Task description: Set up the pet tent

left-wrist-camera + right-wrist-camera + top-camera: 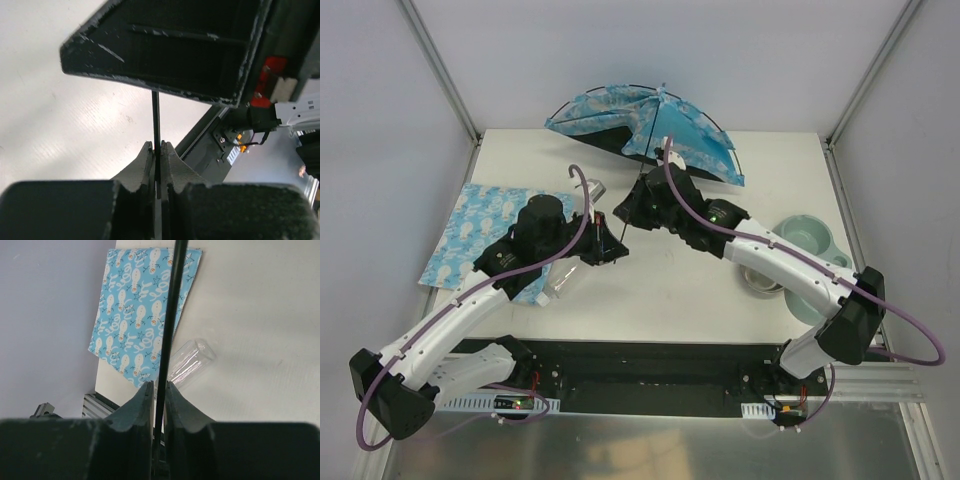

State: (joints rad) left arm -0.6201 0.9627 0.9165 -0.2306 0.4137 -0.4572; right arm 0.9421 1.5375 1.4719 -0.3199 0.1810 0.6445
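Top: high, from near edge, down onto table (680,290). Wrists: close along left hand (157,146), right hand (159,386). Mat (480,235) shared top/right.

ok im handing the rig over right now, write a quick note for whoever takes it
Left gripper: shut on the thin black pole.
Right gripper: opening around a pole, apparently the same one, nearer the tent.
Tent: at the far edge of the table, fabric spread over arched poles but lopsided, not standing square.
Mat: flat at the left, a clear tube beside it.
Done: tent partly opened.
Left: seat the held pole, get the tent upright.
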